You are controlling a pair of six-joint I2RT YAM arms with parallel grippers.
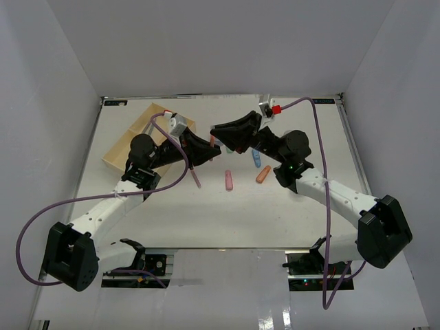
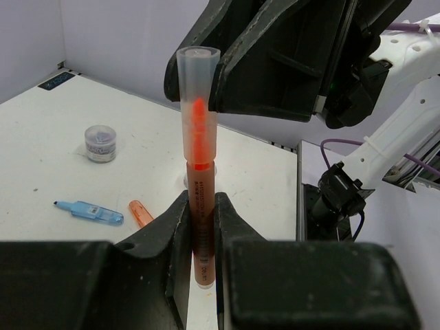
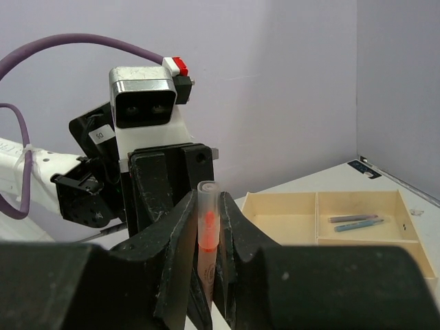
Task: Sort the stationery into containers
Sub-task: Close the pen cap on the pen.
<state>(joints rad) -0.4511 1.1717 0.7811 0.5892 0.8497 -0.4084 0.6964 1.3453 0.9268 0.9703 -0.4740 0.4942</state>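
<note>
An orange pen (image 2: 199, 137) with a clear cap hangs in the air between both grippers, above the middle of the table (image 1: 206, 213). My left gripper (image 2: 201, 199) is shut on its brownish barrel. My right gripper (image 3: 208, 199) comes from the opposite side, and its fingers hug the capped end of the pen (image 3: 207, 227). In the top view the grippers meet tip to tip, left (image 1: 214, 152) and right (image 1: 214, 130). The cream tray (image 1: 134, 130) lies at the back left; a grey pen (image 3: 353, 218) and a blue pen (image 3: 357, 225) lie in one compartment.
On the table lie a pink marker (image 1: 229, 181), an orange marker (image 1: 263, 175), a blue marker (image 1: 256, 159) and a thin pink pen (image 1: 196, 176). A small round jar (image 2: 101, 143) stands further off. White walls enclose the table on three sides.
</note>
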